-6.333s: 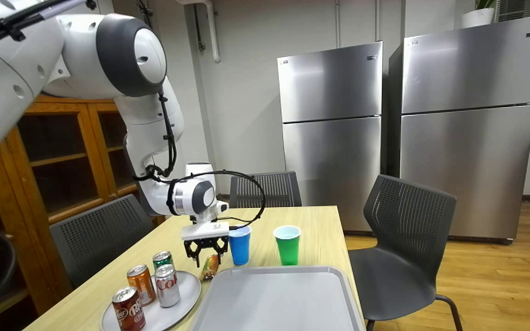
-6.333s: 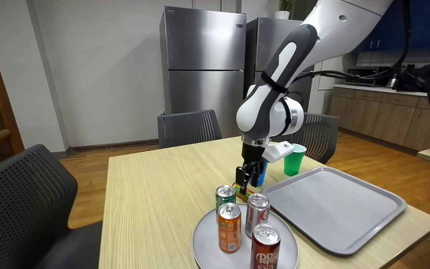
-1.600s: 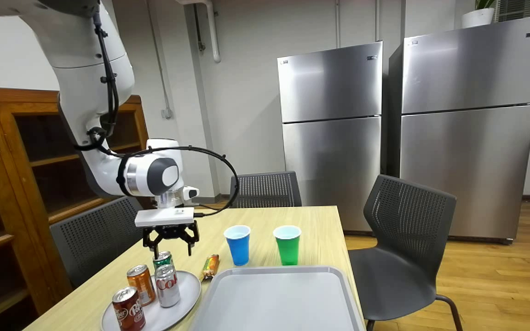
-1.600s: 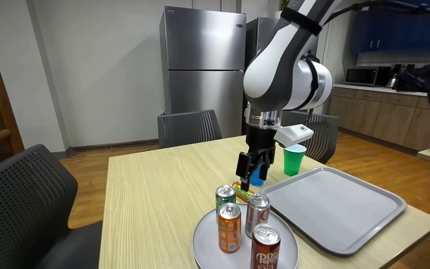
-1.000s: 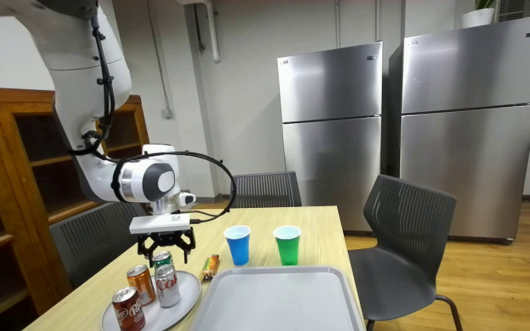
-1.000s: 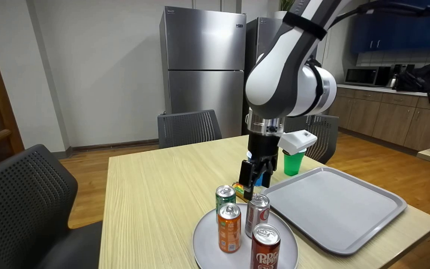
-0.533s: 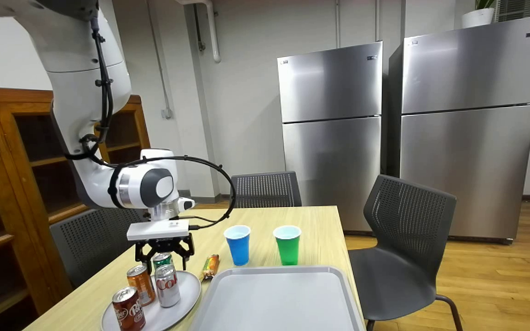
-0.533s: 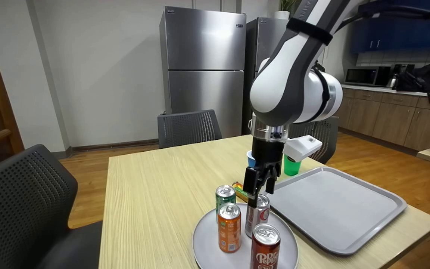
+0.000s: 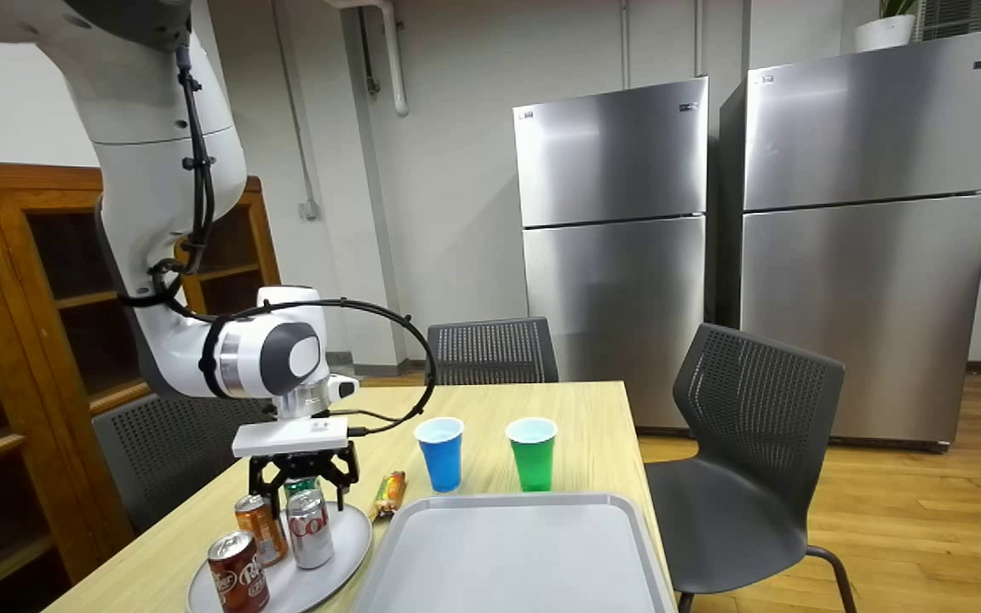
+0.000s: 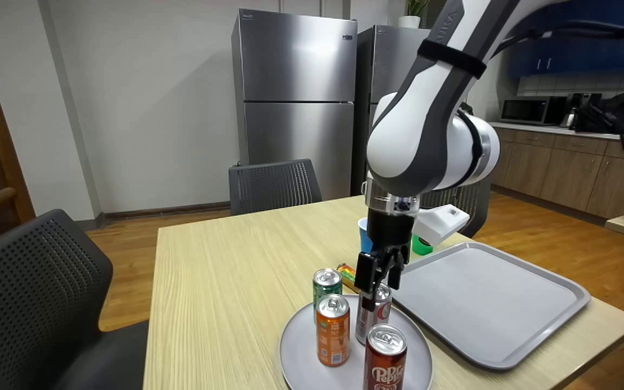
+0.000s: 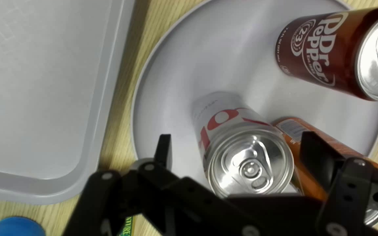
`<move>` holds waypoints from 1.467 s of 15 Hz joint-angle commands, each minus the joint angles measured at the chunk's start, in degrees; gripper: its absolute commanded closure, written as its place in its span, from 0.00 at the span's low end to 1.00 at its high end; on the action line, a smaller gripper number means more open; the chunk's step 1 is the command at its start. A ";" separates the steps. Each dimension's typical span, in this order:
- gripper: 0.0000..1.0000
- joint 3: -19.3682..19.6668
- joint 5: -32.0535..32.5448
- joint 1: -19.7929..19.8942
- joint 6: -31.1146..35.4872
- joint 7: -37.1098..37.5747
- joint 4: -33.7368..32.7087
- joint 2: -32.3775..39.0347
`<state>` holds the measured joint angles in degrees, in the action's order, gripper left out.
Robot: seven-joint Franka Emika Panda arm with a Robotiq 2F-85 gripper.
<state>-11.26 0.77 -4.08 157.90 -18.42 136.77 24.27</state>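
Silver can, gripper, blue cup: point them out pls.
Silver can (image 9: 311, 531): an exterior view, on its side wall.
Gripper (image 11: 236, 151): wrist view, midway between its fingertips.
Blue cup (image 9: 443, 460): an exterior view, on its outer side.

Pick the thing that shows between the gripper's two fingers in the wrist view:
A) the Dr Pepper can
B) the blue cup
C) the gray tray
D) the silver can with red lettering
D, since in the wrist view the open gripper has one finger on either side of the silver can, and the plate shows through a gap on one side.
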 commanded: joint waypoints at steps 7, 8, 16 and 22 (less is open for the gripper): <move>0.00 1.58 2.61 -1.81 4.25 4.68 -0.77 2.59; 0.00 1.96 2.96 -2.07 4.73 5.06 -0.77 2.70; 0.00 1.50 2.70 -2.04 5.76 5.37 -1.43 3.10; 0.51 1.78 2.99 -2.42 6.30 5.49 -1.54 3.22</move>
<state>-10.27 2.03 -5.50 163.37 -15.24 135.79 27.22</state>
